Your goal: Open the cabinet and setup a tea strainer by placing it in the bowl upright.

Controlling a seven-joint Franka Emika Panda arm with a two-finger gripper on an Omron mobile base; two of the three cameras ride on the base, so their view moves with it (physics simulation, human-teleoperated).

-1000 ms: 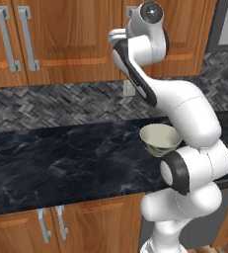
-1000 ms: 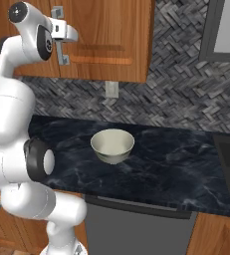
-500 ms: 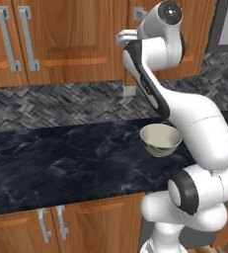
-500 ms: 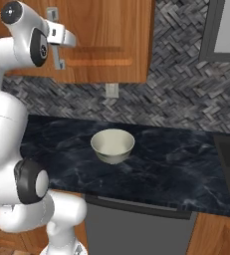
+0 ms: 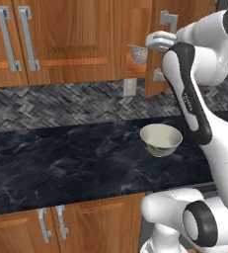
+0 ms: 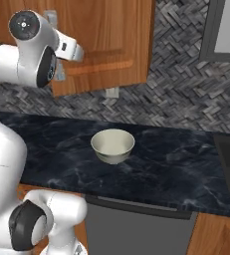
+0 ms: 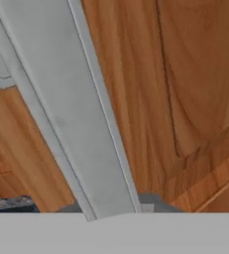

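Cabinet [image 5: 157, 54] door swung ajar | pincer [image 7: 113, 211] clenched on upright handle [image 7: 66, 104] | strainer [image 5: 136, 53] inside

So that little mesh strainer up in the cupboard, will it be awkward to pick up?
Probably. The tea strainer looks like thin wire mesh, so likely very light and easily nudged along the shelf. Its rounded basket suggests it could rock or tip once set in the bowl. Its handle isn't clear from here.
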